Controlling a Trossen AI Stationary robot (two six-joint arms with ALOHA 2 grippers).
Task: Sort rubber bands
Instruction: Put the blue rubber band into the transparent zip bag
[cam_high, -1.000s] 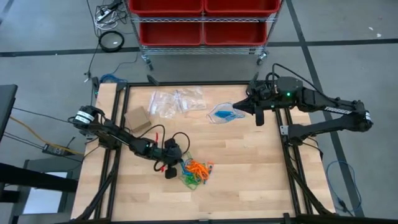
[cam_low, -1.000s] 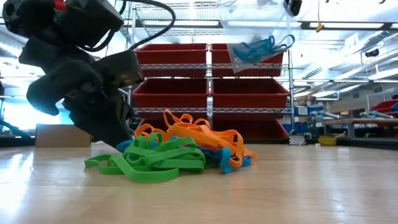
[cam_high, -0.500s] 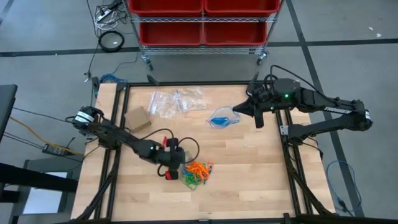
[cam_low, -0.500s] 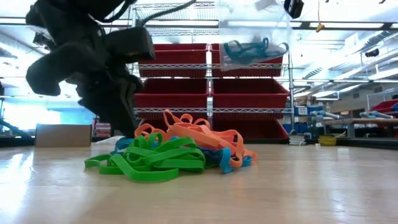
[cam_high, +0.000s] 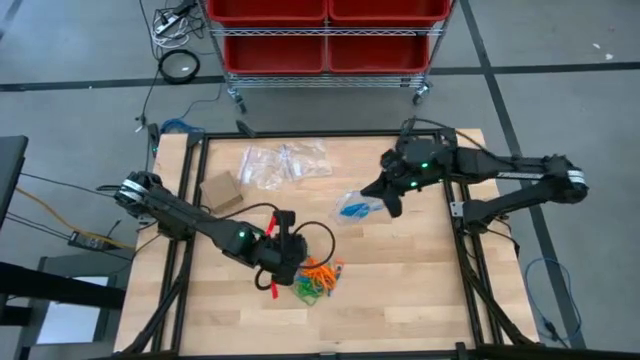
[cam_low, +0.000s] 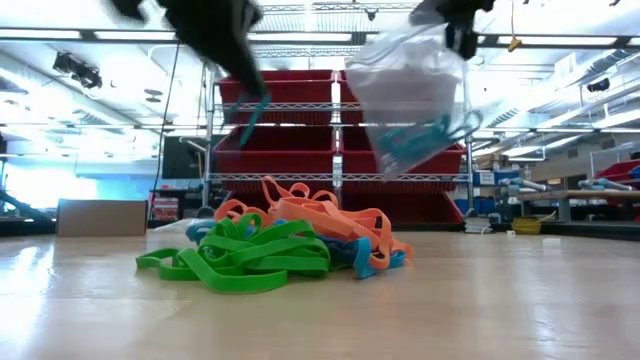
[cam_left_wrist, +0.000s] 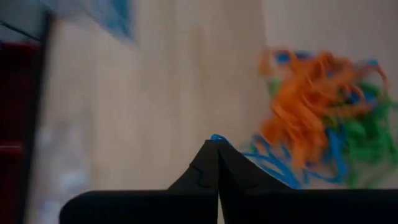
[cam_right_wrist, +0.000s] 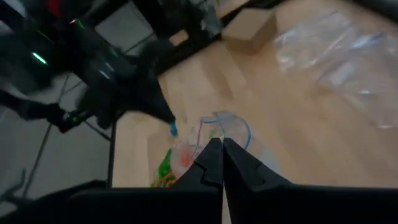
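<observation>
The rubber bands (cam_high: 317, 277) lie in one tangled heap of orange, green and blue near the front middle of the table (cam_high: 420, 280), and a single blue band (cam_left_wrist: 217, 139) hangs from the tip of the left pincer (cam_high: 283, 262), which is pressed together on it just above and beside the heap. In the low view the blue band hangs from the closed tips in the air, so it is fully free of the tangle. The right pincer (cam_high: 383, 195) is out over the middle of the table, closed on the upper edge of a clear bag (cam_high: 352, 206) that already has blue bands inside; the low view shows the bag (cam_low: 415, 90) hanging slack in the air.

To do this step well, the blue band, already clear of the heap, should now be carried to the bag. The bag's mouth looks the harder part: held by one edge it seems to sag, and from here I cannot tell how wide it gapes. The left pincer should carry the band right over the opening and release it low. The spare clear bags (cam_high: 285, 162) and the small cardboard box (cam_high: 220, 190) sit at the back, close together.
</observation>
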